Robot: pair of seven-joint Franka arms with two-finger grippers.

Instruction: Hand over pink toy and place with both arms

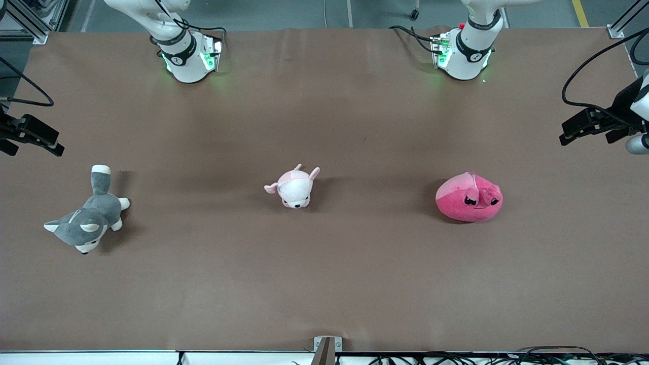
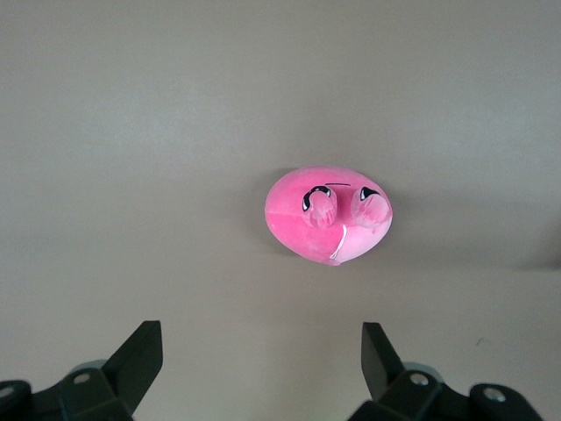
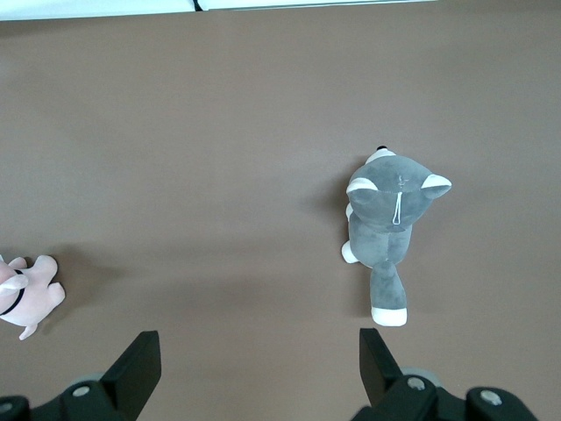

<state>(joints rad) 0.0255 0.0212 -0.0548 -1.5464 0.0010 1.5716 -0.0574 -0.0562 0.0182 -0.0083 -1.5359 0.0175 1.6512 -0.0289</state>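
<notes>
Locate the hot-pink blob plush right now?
The hot-pink blob-shaped plush toy lies on the brown table toward the left arm's end, beside the small pale pink-and-white plush animal at mid-table; untouched, it also shows in the left wrist view.

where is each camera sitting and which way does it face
Front view: high across the table, facing both arm bases; three toys in a row.
Left wrist view: looks down on the pink toy; the left gripper has open fingers.
Right wrist view: looks down on the grey plush; the right gripper is open.
Shared: the pink toy, front and left wrist.
</notes>
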